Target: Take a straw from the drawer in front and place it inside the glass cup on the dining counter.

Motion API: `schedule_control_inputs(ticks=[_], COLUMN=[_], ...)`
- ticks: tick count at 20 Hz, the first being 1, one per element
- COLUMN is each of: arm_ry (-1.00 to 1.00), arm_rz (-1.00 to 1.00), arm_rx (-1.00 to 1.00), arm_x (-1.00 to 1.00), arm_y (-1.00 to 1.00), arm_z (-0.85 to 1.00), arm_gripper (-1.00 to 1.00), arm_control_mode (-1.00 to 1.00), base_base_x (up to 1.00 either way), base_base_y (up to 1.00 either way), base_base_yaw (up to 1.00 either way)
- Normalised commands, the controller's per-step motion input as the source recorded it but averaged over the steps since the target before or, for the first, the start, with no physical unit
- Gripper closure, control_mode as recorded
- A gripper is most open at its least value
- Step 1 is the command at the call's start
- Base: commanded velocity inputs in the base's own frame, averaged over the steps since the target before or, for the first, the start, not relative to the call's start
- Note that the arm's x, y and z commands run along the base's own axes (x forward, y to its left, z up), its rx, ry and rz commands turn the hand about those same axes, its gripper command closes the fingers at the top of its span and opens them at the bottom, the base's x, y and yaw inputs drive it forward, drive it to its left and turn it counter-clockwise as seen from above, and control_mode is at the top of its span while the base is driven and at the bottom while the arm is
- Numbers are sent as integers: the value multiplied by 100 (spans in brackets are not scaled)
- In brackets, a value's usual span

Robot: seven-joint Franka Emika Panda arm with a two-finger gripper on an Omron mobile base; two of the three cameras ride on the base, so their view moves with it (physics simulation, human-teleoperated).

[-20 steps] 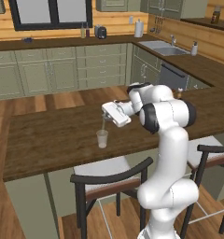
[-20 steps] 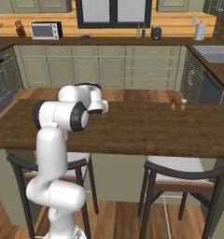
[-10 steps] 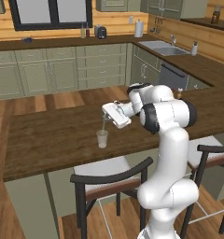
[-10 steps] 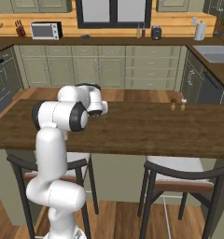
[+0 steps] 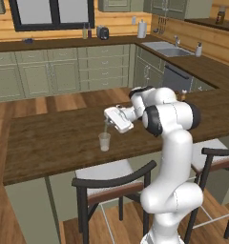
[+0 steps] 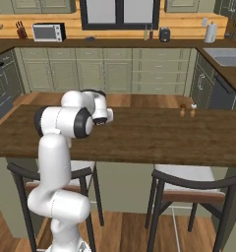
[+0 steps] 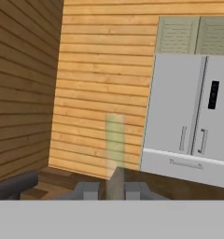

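Note:
My gripper (image 5: 107, 123) reaches left over the dining counter (image 5: 49, 138), just above the glass cup (image 5: 104, 141), and is shut on the straw (image 5: 106, 127). The small clear cup stands upright near the counter's front edge. In the hand view the pale green straw (image 7: 115, 140) sticks out from between the closed fingertips of the gripper (image 7: 115, 189). In the right base view my own arm hides the hand and the cup above the dining counter (image 6: 154, 133). Which of the sage-green drawers (image 5: 104, 62) at the back is the task's drawer, I cannot tell.
Two dark-framed chairs (image 5: 114, 183) (image 6: 193, 182) stand at the counter's near side. Two small shakers (image 6: 187, 110) sit toward the counter's right end. A sink counter (image 5: 171, 50) runs along the back right. A grey fridge (image 7: 193, 116) lies ahead of the hand.

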Motion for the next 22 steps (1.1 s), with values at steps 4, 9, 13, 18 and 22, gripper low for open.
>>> schedule_control_inputs(ticks=[4,9,13,18,22], arm_ry=[0,2,2,3,3], arm_rz=[0,0,0,0,0], arm_rx=[0,0,0,0,0], arm_x=[0,0,0,0,0], arm_y=[0,1,2,1,2], arm_z=[-15,-18,-19,-15,-12], arm_gripper=[100,100,100,100,100], arm_control_mode=[-100,-100,-100,-100,-100], base_base_x=[0,0,0,0,0], base_base_y=[0,0,0,0,0], base_base_yaw=[0,0,0,0,0])
